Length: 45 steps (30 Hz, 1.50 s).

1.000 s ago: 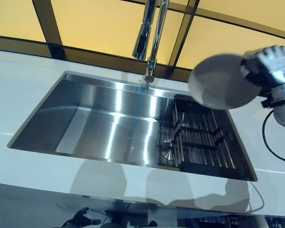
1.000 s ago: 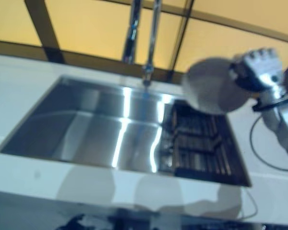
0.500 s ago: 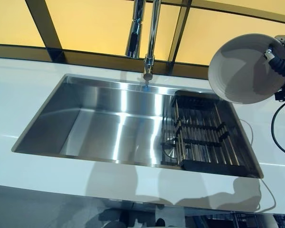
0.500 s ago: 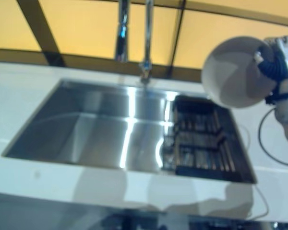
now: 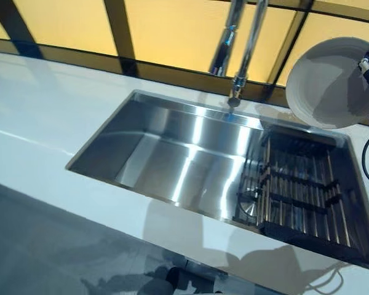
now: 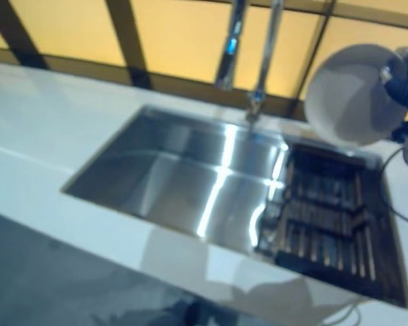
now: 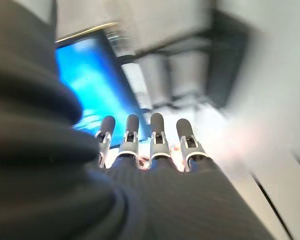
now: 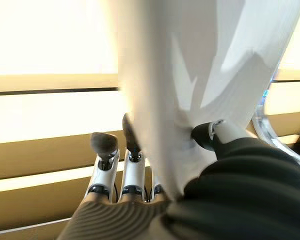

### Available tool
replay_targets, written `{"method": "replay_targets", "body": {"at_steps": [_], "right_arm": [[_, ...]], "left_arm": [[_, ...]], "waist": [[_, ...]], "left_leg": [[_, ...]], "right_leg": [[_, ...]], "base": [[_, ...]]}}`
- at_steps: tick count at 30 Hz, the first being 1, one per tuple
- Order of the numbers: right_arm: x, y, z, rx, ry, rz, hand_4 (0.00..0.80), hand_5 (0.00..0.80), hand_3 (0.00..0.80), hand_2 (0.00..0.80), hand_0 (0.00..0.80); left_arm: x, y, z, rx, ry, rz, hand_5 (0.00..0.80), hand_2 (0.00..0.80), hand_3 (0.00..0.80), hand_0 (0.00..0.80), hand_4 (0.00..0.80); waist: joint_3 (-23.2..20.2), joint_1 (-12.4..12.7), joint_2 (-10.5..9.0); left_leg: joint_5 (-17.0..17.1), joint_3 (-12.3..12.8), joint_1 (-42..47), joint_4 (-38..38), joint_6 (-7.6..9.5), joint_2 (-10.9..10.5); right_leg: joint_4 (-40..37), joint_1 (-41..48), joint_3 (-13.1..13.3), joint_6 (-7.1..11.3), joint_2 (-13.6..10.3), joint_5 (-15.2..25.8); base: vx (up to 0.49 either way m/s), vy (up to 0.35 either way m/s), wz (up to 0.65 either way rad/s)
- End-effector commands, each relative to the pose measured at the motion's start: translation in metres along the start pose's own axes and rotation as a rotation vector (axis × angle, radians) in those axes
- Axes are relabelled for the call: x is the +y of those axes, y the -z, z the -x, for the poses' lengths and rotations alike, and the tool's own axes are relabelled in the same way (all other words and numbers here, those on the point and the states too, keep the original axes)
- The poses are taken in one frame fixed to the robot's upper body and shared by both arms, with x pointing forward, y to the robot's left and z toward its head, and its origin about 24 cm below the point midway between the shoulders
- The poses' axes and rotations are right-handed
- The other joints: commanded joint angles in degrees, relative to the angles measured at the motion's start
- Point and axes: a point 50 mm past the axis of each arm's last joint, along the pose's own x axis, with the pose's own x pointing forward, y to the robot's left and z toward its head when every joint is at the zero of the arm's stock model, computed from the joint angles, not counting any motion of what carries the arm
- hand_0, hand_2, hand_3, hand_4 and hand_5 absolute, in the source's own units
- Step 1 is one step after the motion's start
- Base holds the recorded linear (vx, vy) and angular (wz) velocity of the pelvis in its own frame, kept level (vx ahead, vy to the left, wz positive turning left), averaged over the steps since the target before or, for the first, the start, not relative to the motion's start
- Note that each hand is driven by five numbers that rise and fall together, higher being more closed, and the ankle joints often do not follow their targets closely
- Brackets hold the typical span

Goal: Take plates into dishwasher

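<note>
The right hand (image 6: 402, 68) pinches a white plate (image 5: 329, 83) aloft beyond the sink's (image 5: 172, 147) far right corner; left hand (image 7: 140, 150) points sideways with fingers straight.

The white table (image 5: 43, 141) held a sunken steel sink (image 5: 172, 153). A dark slatted rack (image 5: 307, 196) sat in the sink's right end, beside the round drain (image 5: 249, 206). A faucet (image 5: 240, 49) rose behind it.
</note>
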Motion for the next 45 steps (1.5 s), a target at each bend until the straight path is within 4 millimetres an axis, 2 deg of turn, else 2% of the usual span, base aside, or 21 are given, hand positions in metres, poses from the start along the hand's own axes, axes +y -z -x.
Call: {"method": "replay_targets", "body": {"at_steps": [1,2,3,5,7,9,12,13,16,19,26,34,45], "right_arm": [[-0.029,-0.006,-0.011,0.02,0.136,-0.022,0.8,0.8,0.8,0.8,0.8],[-0.03,-0.005,-0.009,0.024,0.135,-0.021,0.8,0.8,0.8,0.8,0.8],[-0.028,0.0,-0.002,0.03,0.115,-0.023,0.8,0.8,0.8,0.8,0.8],[-0.028,0.003,0.002,0.037,0.101,-0.026,0.8,0.8,0.8,0.8,0.8],[-0.027,0.005,0.002,0.041,0.084,-0.026,0.8,0.8,0.8,0.8,0.8],[-0.027,0.007,0.001,0.045,0.07,-0.024,0.8,0.8,0.8,0.8,0.8],[-0.026,0.009,-0.002,0.042,0.049,-0.028,0.8,0.8,0.8,0.8,0.8],[-0.026,0.009,-0.003,0.044,0.048,-0.028,0.8,0.8,0.8,0.8,0.8],[-0.019,0.006,-0.005,0.047,0.025,-0.052,0.8,0.8,0.8,0.8,0.8],[-0.012,0.001,-0.008,0.057,0.003,-0.082,0.8,0.8,0.8,0.8,0.8],[0.01,-0.016,-0.011,0.06,-0.069,-0.148,0.8,0.8,0.8,0.8,0.8],[0.034,-0.033,-0.01,0.118,-0.185,-0.309,0.8,0.8,0.8,0.8,0.8],[0.058,-0.058,-0.006,0.144,-0.268,-0.4,0.8,0.8,0.8,0.8,0.8]], "left_arm": [[-0.057,-0.128,0.052,-0.49,0.238,0.449,0.0,0.0,0.0,0.0,0.0],[-0.059,-0.13,0.056,-0.503,0.252,0.469,0.0,0.0,0.0,0.0,0.0],[-0.071,-0.162,0.101,-0.648,0.426,0.634,0.0,0.0,0.0,0.0,0.0],[-0.075,-0.187,0.145,-0.78,0.606,0.767,0.0,0.0,0.0,0.0,0.0],[-0.077,-0.201,0.192,-0.89,0.811,0.877,0.0,0.0,0.0,0.0,0.0],[-0.076,-0.21,0.228,-0.98,0.976,0.954,0.0,0.0,0.0,0.0,0.0],[-0.076,-0.221,0.269,-1.051,1.201,1.048,0.0,0.0,0.0,0.0,0.0],[-0.076,-0.222,0.272,-1.055,1.225,1.058,0.0,0.0,0.0,0.0,0.0],[-0.081,-0.228,0.309,-1.056,1.469,1.12,0.0,0.0,0.0,0.0,0.0],[-0.088,-0.229,0.331,-0.992,1.618,1.159,0.0,0.0,0.0,0.0,0.0],[-0.111,-0.226,0.37,-0.791,1.869,1.161,0.0,0.0,0.0,0.0,0.0],[-0.132,-0.202,0.415,-0.525,2.207,1.047,0.0,0.0,0.0,0.0,0.0],[-0.128,-0.169,0.475,-0.429,2.556,0.875,0.0,0.0,0.0,0.0,0.0]], "waist": [[-3.4,0.5,0.95],[-3.5,0.5,0.91],[-4.0,0.3,0.59],[-4.6,0.0,0.16],[-5.0,-0.2,-0.14],[-5.3,-0.3,-0.32],[-5.6,-1.0,-0.29],[-5.7,-0.9,-0.27],[-5.9,-2.2,-0.1],[-6.1,-3.1,0.01],[-6.2,-5.4,0.38],[-6.0,-7.3,0.63],[-5.9,-8.6,0.54]], "left_leg": [[-4.0,2.9,4.4,-2.9,-1.74,-0.9],[-3.7,2.8,4.2,-2.9,-1.69,-1.0],[-4.2,2.5,4.5,-2.9,-1.82,-0.9],[-4.0,2.5,4.3,-2.9,-1.84,-0.8],[-4.2,2.6,4.5,-2.9,-2.0,-0.6],[-4.4,2.7,4.9,-2.9,-2.08,-0.5],[-4.7,3.2,5.5,-2.9,-2.2,-0.4],[-4.7,3.3,5.5,-2.9,-2.21,-0.4],[-5.0,4.0,6.2,-2.9,-2.23,-0.3],[-5.2,4.6,6.7,-2.9,-2.18,-0.2],[-5.5,6.3,7.7,-2.9,-2.05,0.1],[-5.6,7.5,8.5,-2.9,-1.74,0.3],[-5.7,8.5,8.8,-2.9,-1.23,0.3]], "right_leg": [[0.0,0.0,0.0,0.72,2.0,-1.5],[0.0,-0.2,-0.1,0.72,2.0,-1.3],[0.0,0.1,0.1,0.42,2.2,-1.9],[0.0,0.0,0.2,0.23,2.3,-1.8],[0.0,0.2,0.2,0.04,2.4,-1.9],[0.0,0.5,0.4,-0.11,2.5,-2.0],[0.0,0.8,0.8,-0.17,2.8,-2.0],[0.0,0.8,0.9,-0.17,2.8,-1.9],[0.0,1.1,2.0,0.0,3.0,-1.8],[0.0,1.1,2.9,0.14,3.2,-1.6],[0.0,1.3,4.8,0.45,3.4,-1.1],[0.1,1.4,6.3,0.54,3.7,-0.7],[0.2,1.2,7.6,0.61,3.9,-0.2]], "base": [[-0.019,-0.001,0.37],[0.011,-0.001,0.23],[-0.007,0.013,0.07],[0.0,0.0,0.0],[0.011,0.007,-0.02],[0.014,0.009,-0.02],[0.019,0.018,-0.02],[0.036,0.035,-0.05],[0.028,0.034,-0.03],[0.017,0.026,-0.06],[0.014,0.02,-0.15],[0.002,0.018,-0.11],[-0.002,0.006,-0.05]]}}
